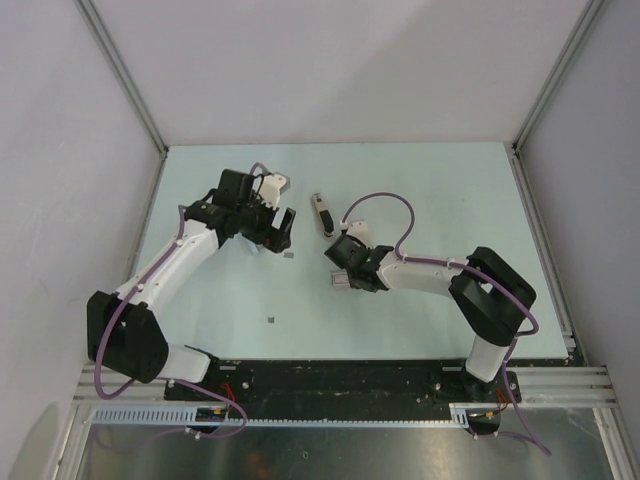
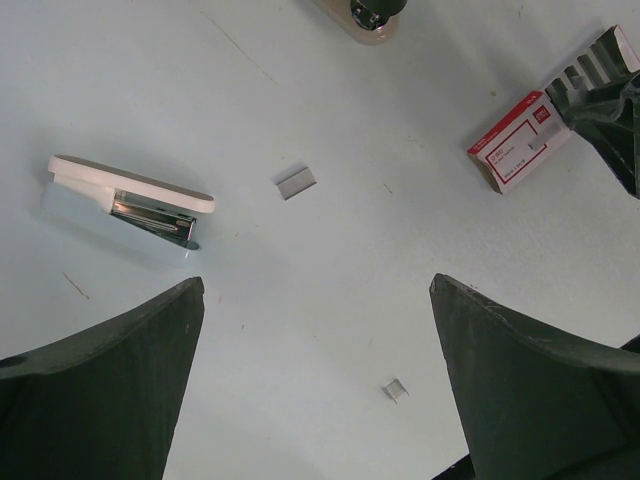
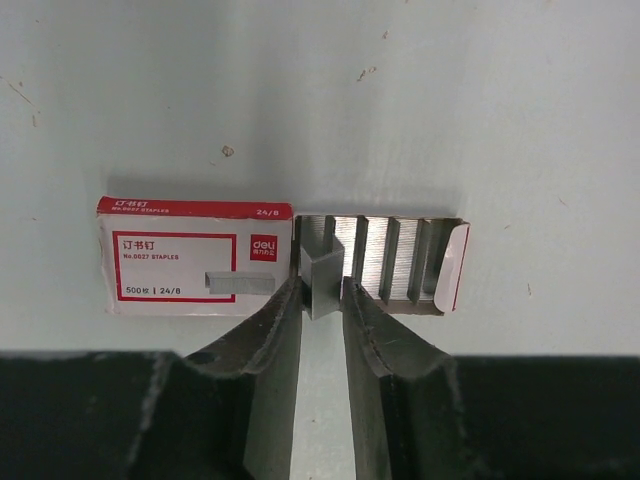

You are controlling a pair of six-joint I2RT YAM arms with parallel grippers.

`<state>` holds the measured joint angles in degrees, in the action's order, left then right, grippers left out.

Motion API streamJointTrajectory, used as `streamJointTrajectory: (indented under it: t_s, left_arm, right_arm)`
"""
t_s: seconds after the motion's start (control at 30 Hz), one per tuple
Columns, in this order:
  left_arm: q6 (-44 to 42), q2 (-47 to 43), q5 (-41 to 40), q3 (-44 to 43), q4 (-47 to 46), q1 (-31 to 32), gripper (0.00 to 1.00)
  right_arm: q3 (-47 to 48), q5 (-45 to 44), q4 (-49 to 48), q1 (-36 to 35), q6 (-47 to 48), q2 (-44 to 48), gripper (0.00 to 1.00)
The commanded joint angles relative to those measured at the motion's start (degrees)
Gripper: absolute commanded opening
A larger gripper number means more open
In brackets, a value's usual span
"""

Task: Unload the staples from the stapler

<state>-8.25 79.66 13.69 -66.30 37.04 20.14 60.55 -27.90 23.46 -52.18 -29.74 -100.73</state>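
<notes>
Nearest the lens in the right wrist view, the two dark fingers of the right gripper (image 3: 321, 289) rise from the bottom edge. They stand narrow and pinch a short grey metal strip of staples (image 3: 322, 262) at frame centre. A black band along the bottom cuts off their bases. The strip sits at the mouth of a red-and-white cardboard staple box (image 3: 190, 255). The box's inner tray (image 3: 452, 265) is slid out to the right with more rows of staples in it, and the fingertips cover the tray's lower left corner.

In the left wrist view the left gripper (image 2: 317, 285) stands wide, its dark fingers filling the lower corners and holding nothing. The small slim stapler (image 2: 130, 200), white with a beige top edge and a shiny metal magazine, lies on the pale blue-green surface (image 2: 300, 80). It is at the left of that frame, apart from both grippers. A flat grey loose strip (image 2: 296, 182) lies just right of it. A tiny staple fragment (image 2: 396, 390) sits low in the frame, between the fingers. At the top edge a beige object (image 2: 372, 18) with a dark round part is cut off; it lies on the table, apart from the right arm.
</notes>
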Motion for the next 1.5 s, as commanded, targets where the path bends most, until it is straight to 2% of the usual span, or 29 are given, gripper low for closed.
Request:
streamJointTrajectory:
  t_s: [0.0,0.33,0.63,0.77,1.03,1.47]
  left_arm:
    - [-2.7,-2.3,0.8,0.6,-0.7,0.5,1.00]
    - [-2.8,-2.5,1.0,0.6,-0.8,0.7,0.99]
    - [-3.0,-2.3,0.6,0.1,-0.7,0.9,1.00]
    - [-3.7,-2.3,0.3,0.0,-0.8,1.3,0.99]
    - [-4.5,-2.1,-1.0,0.1,-0.8,1.5,1.00]
    - [-6.4,-4.1,-6.2,1.3,-2.1,2.5,0.99]
  right_arm:
    - [1.8,-1.0,0.5,-0.4,0.2,-0.3,0.29]
    - [1.9,-1.0,0.5,-0.3,0.1,0.8,0.30]
    - [2.0,1.1,0.4,1.5,0.6,7.7,0.30]
    - [2.0,2.6,-0.1,3.3,0.6,8.2,0.25]
    - [1.9,4.3,-0.9,3.6,-0.1,4.5,0.02]
    - [1.6,5.0,-1.1,2.9,-1.1,1.6,0.00]
